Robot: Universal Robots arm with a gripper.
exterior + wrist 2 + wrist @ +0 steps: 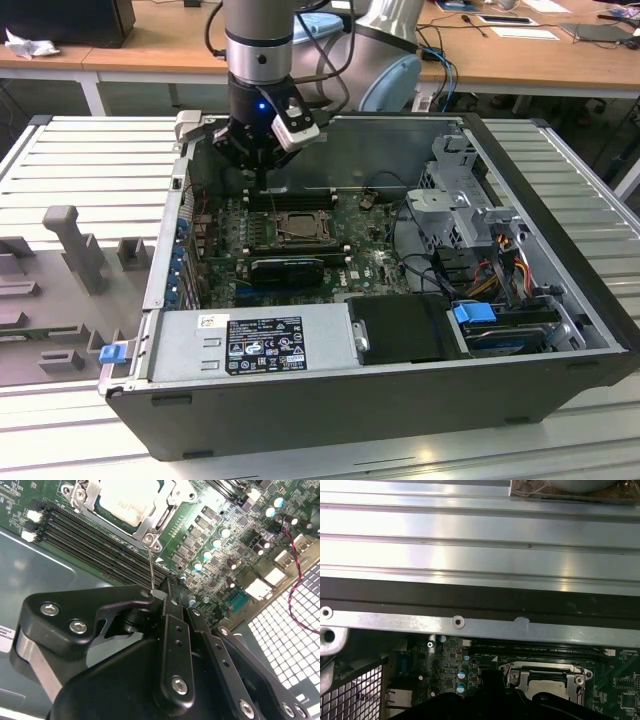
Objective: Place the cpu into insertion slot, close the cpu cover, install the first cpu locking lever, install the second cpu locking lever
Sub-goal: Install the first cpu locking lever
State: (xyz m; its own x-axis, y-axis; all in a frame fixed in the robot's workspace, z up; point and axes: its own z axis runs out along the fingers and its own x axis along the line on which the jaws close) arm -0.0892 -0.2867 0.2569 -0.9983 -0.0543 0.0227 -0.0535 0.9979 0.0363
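The cpu (125,497) lies silvery in the insertion slot (300,226) on the green motherboard, with the cpu cover (161,516) folded flat over its edges. Both wrist views show the cover down, and it frames the cpu (547,686) in the first wrist view too. A thin metal locking lever (151,565) stands up from the socket's corner. Its flattened tip sits between the black fingertips of my gripper (162,597), which is shut on it. In the exterior view my gripper (258,172) hangs over the board's back edge, just behind the socket.
Long black memory slots (100,537) run beside the socket under the lever. The case's back wall (470,622) is close behind my gripper. A power supply (260,340), a drive cage (470,200) and loose cables (295,565) are inside the case.
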